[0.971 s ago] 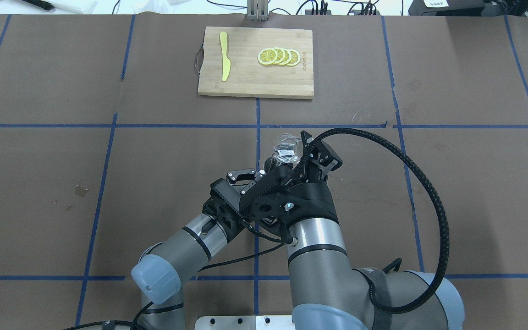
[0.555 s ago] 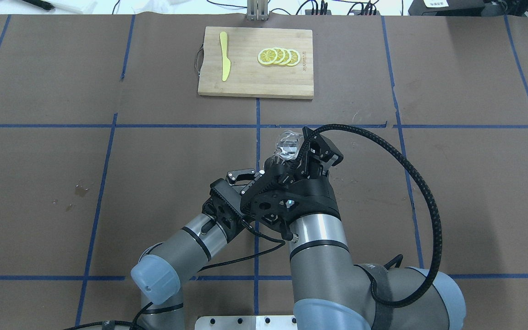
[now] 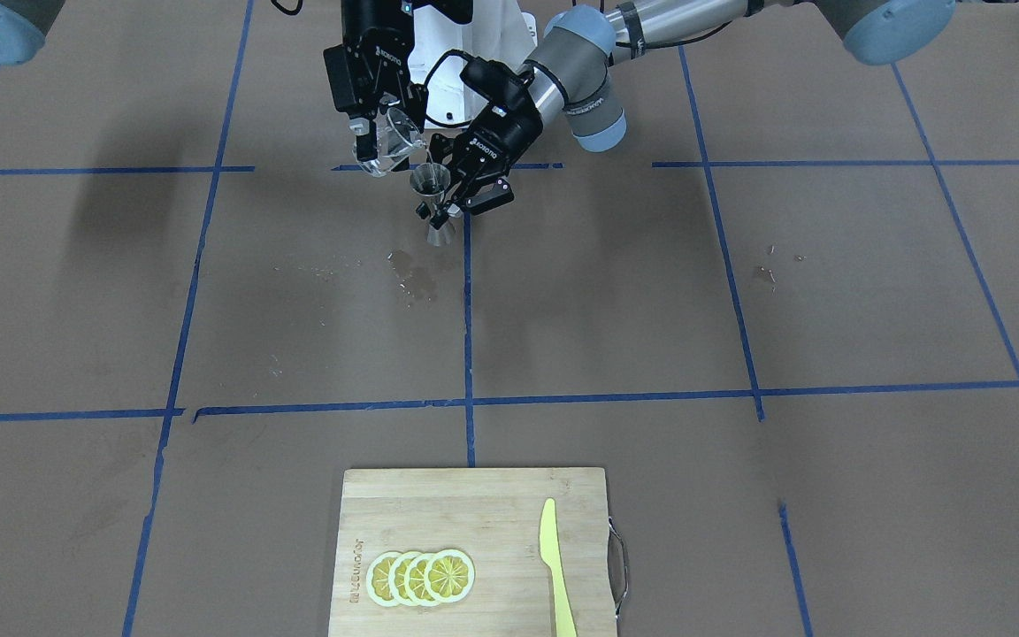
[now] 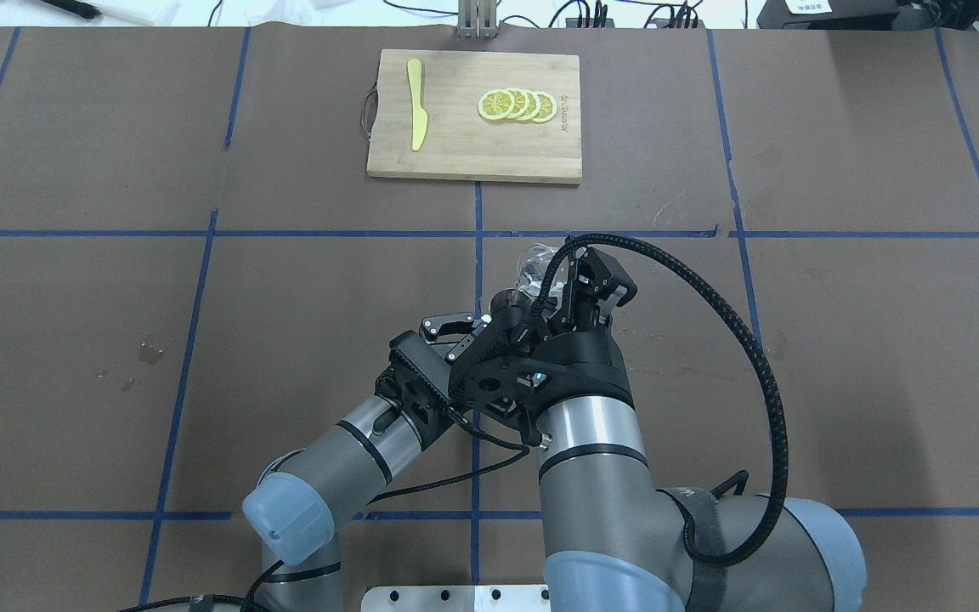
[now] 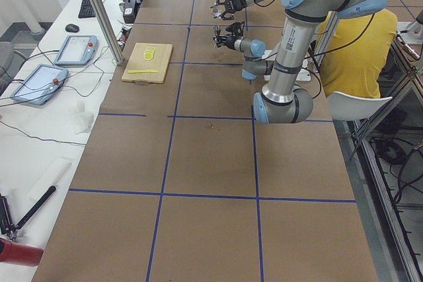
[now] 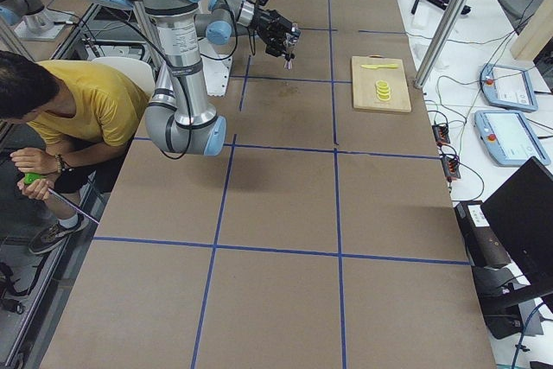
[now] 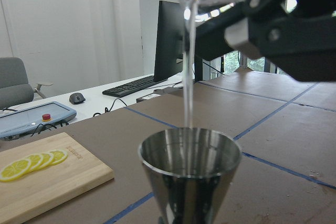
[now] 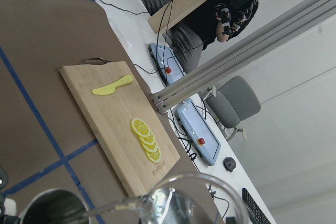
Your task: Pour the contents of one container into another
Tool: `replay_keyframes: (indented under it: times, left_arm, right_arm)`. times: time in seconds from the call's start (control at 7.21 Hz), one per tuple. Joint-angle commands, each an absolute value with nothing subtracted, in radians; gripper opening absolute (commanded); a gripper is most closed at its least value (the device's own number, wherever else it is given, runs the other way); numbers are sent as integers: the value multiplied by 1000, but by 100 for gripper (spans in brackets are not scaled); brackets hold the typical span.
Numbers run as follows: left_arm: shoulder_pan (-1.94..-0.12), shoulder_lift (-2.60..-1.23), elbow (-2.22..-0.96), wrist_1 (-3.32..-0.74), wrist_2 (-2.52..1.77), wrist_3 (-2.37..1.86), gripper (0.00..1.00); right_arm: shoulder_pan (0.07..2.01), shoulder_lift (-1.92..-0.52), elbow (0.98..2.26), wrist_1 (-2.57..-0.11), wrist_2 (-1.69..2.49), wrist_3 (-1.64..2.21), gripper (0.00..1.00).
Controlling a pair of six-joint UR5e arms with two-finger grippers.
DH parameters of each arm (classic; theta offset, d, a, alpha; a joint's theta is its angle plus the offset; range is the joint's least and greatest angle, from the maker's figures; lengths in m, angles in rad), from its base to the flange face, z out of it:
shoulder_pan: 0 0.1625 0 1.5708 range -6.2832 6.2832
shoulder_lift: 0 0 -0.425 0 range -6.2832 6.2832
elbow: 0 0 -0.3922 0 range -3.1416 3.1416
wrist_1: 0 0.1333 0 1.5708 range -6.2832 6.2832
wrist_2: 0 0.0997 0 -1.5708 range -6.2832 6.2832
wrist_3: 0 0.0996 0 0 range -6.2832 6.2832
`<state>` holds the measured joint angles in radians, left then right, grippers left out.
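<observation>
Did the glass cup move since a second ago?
Yes, slightly. The glass cup tipped further over the jigger, edging toward the blue tape line ahead of it.

One glass cup [image 3: 381, 152] and one steel jigger [image 3: 430, 183]. One cutting board [image 3: 483, 504], one yellow knife [image 3: 556, 566] and four lemon slices [image 3: 421, 577] (they overlap, but each rim can be counted). Two claws: the left claw [image 3: 440, 211] and the right claw [image 3: 383, 128]. One worktop [image 3: 739, 292]. Two control tablets [image 5: 71, 49] [image 5: 38, 84] lie beside it. One person in a yellow shirt [image 6: 86, 105].
</observation>
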<state>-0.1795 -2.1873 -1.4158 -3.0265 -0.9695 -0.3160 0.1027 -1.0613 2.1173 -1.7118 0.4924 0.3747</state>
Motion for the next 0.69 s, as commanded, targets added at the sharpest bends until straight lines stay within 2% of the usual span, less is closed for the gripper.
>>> replay_keyframes:
  times: [0.0,0.56]
  left_arm:
    - [-179,-2187,-1417,-3027,-969,-316,0]
    - [-179,-2187,-1417,-3027,-969,-316,0]
  right_arm:
    - [103,-1061,2118,-1715,492,342,0]
    - [103,-1063,2121,-1717,492,282,0]
